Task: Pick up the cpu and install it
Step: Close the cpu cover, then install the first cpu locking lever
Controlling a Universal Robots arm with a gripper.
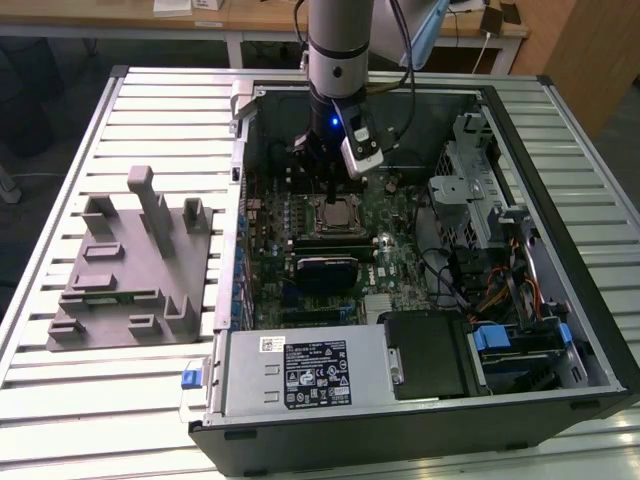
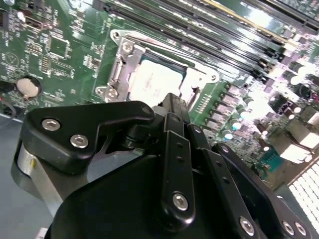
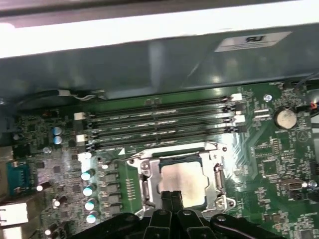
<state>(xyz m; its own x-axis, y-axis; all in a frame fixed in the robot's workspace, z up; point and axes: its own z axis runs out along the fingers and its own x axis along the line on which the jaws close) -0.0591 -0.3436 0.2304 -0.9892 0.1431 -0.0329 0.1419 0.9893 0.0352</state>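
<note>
A robotics lab or test workshop is seen here: an opened computer case (image 1: 400,440) is laid on a slatted metal bench (image 1: 150,120), a grey fixture (image 1: 130,270) is set beside it, an industrial arm (image 1: 338,50) is poised over it, and wooden desks (image 1: 260,15) are glimpsed behind.

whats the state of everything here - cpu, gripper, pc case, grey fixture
cpu: lying flat inside the socket frame on the motherboard, top bare
gripper: shut, holding nothing, tips at the cpu's edge, contact unclear
computer case: lying on its side, open, side panel off
grey fixture: on the table beside the case, posts upright
</note>
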